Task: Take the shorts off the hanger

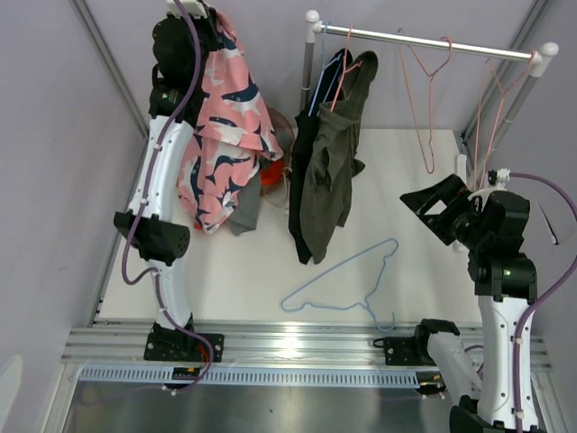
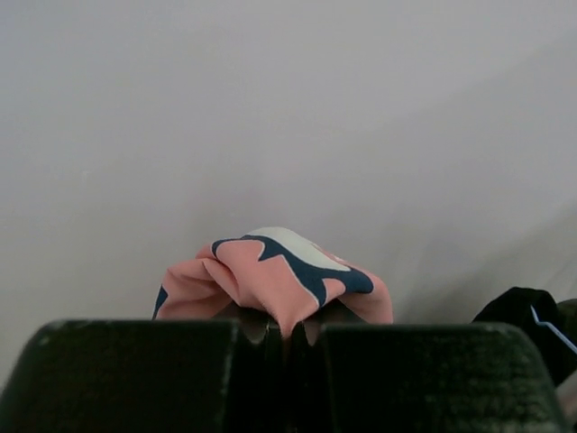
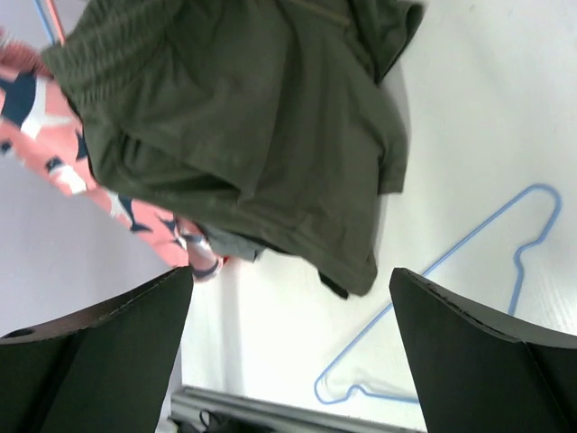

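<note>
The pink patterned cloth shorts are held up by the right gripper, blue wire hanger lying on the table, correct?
No, the left gripper holds the pink patterned cloth shorts, shut on them in the left wrist view. The blue wire hanger does lie on the table.

Readable text, labels, brands, numbers, signs: none in any of the three views.
Pink shorts (image 1: 219,149): navy-and-white print, shapes only, no lettering to be made out.
</note>
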Tool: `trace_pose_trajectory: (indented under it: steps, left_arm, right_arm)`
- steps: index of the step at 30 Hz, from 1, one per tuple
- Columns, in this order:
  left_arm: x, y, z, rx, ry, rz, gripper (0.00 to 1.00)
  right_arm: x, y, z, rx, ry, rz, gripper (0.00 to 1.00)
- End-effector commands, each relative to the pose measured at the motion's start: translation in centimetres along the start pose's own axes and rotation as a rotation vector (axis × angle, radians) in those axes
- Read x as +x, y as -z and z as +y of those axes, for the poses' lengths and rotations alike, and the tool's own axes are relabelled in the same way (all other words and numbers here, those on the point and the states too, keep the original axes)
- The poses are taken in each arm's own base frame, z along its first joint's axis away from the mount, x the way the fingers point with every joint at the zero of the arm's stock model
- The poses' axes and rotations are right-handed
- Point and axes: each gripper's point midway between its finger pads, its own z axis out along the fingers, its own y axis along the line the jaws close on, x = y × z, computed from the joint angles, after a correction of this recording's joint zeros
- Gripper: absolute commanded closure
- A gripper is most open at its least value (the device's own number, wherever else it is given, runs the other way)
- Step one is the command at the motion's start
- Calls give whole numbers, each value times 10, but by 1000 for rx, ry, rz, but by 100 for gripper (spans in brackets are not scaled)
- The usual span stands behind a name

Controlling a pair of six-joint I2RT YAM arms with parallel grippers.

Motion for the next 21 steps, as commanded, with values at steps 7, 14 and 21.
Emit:
trace_pose_trajectory:
  steps: [7, 14, 21]
  left_arm:
    - [157, -32, 39, -126, 147, 231, 1]
    - [128, 17, 23, -175, 204, 331, 1]
    - [73, 90, -33, 55, -53, 364, 1]
  right_arm:
    - [30, 36, 41, -206, 115, 105, 1]
    - [82, 19, -8, -12, 59, 277, 0]
    - [145, -17, -62, 263, 153, 408, 1]
